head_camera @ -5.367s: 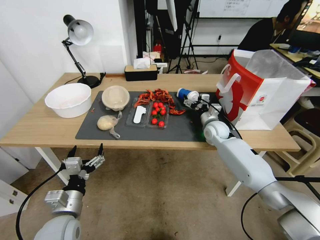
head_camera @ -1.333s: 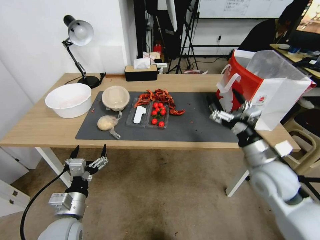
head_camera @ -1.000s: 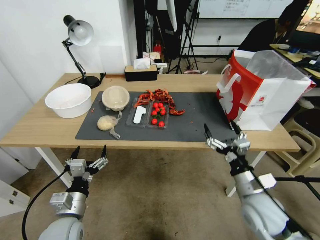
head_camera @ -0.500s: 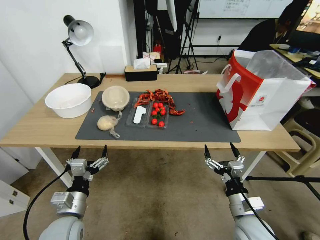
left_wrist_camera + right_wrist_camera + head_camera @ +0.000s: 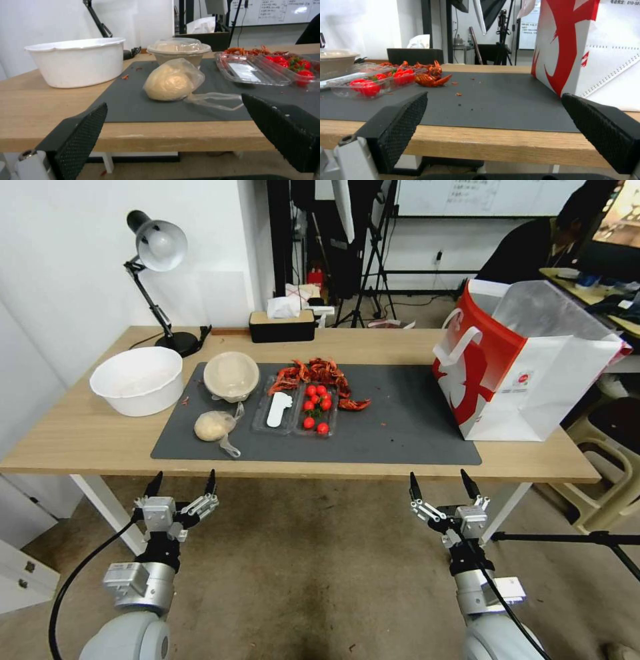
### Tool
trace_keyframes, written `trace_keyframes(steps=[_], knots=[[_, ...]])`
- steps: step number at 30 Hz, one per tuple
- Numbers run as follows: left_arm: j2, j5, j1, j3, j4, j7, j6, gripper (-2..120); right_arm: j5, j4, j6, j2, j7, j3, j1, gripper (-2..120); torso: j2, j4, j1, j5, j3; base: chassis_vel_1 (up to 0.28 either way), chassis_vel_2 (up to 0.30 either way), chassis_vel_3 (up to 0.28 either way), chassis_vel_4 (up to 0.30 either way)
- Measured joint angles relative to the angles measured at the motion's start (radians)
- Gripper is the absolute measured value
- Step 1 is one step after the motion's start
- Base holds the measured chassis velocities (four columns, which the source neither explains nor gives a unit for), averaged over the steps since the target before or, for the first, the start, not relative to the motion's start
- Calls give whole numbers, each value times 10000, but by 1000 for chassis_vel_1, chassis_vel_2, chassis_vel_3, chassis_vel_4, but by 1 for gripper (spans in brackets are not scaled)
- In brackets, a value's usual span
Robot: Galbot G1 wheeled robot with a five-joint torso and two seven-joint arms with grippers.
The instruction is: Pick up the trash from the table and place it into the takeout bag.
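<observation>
Both the left gripper (image 5: 182, 488) and right gripper (image 5: 442, 491) hang spread just above the level of the surface (image 5: 80, 437); the bagged beige lump (image 5: 170, 82) looks soft, light, best pinched across its middle

The left hand (image 5: 173, 135) is held just above the level of the surface (image 5: 40, 100), fingers (image 5: 80, 135) spread wide. On the dark mat (image 5: 133, 105) a small clear bag with beige lump (image 5: 170, 82) is seen, a round beige lidded bowl (image 5: 179, 51) just behind it, a large white bowl (image 5: 76, 62) beside.
</observation>
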Motion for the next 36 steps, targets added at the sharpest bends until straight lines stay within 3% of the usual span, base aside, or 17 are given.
trace_keyframes(steps=[7,12,24,36], knots=[[286,-154,-436,205,143,-15,-51,100,-39,0,1,73,-2,-7,13,100,0,0,0,0,0,0,0,0,0],[805,-912,-1181,494,532,-70,-28,100,-90,12,0,128,-5,-11,14,100,0,-1,0,-1,0,0,0,0,0],[2793,-2422,-3431,1349,2220,214,216,100,-278,134,-117,328,16,28,18,100,0,-2,0,-1,0,0,0,0,0],[3734,-3241,-4700,1811,3756,340,708,100,-305,111,-304,383,60,34,182,100,0,0,0,-2,1,0,0,0,0]])
